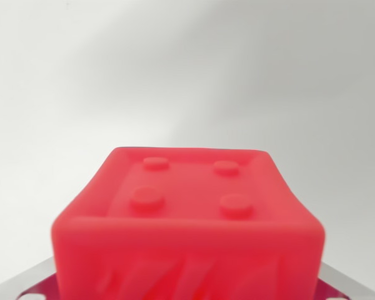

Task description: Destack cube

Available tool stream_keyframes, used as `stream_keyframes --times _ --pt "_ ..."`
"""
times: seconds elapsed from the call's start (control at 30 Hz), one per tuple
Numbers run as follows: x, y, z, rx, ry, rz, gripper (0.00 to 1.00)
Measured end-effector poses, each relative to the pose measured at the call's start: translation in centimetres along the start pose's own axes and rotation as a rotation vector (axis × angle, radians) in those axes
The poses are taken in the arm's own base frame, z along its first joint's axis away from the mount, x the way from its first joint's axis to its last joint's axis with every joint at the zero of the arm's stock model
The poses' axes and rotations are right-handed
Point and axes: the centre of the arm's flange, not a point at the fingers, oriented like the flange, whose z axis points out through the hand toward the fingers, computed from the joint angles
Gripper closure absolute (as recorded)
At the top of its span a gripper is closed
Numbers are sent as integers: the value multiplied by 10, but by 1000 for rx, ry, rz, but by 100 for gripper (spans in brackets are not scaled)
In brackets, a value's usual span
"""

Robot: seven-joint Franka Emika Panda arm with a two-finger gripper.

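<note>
A red cube (pixel 187 219) with four round studs on its top face fills the lower middle of the wrist view, very close and partly blurred. Grey metal fingers (pixel 28 280) show at the bottom left and bottom right corners, pressed against the cube's two sides. My gripper (pixel 187 290) is shut on this cube. The fingertips and whatever lies under the cube are hidden behind it. No second cube is in sight.
A plain white surface (pixel 187 75) with soft grey shadows spreads behind and around the cube.
</note>
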Motion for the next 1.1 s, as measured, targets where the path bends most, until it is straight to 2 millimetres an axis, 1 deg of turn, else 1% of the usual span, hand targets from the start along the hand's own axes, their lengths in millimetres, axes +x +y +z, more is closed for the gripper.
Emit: stream_keyframes --times 0.17,0.63,1.1 --pt "-1 0 21 -5 -1 -1 100" --pt "-1 0 57 -4 -1 -2 100" --pt "-1 0 84 -3 -1 -2 100"
